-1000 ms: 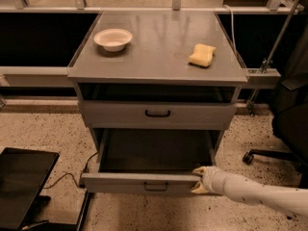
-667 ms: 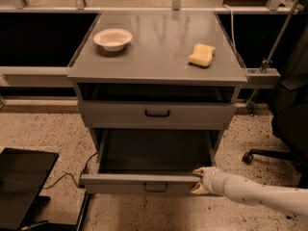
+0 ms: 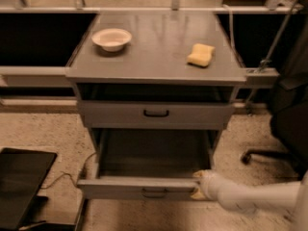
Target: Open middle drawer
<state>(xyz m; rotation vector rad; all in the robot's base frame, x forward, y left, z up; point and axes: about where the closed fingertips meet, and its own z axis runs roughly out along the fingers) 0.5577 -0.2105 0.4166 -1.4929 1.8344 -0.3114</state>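
Reaching in from the lower right of the frame, the gripper point(image 3: 199, 187) sits at the right end of the front of the middle drawer point(image 3: 120, 188). The drawer lies pulled well out at bottom centre, its front running left to right. Its handle point(image 3: 155, 193) is just left of the gripper. Whether the gripper is clamped or spread I cannot tell. Any further pull would likely run toward the frame's bottom edge, square to that front.

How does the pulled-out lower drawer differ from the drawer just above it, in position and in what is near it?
The middle drawer stands far out, so its tray shows from above; the upper drawer sits almost fully in. The gripper is at the middle drawer's right front corner; nothing is at the upper drawer. Both are grey, with a dark bar handle at the centre of the front.
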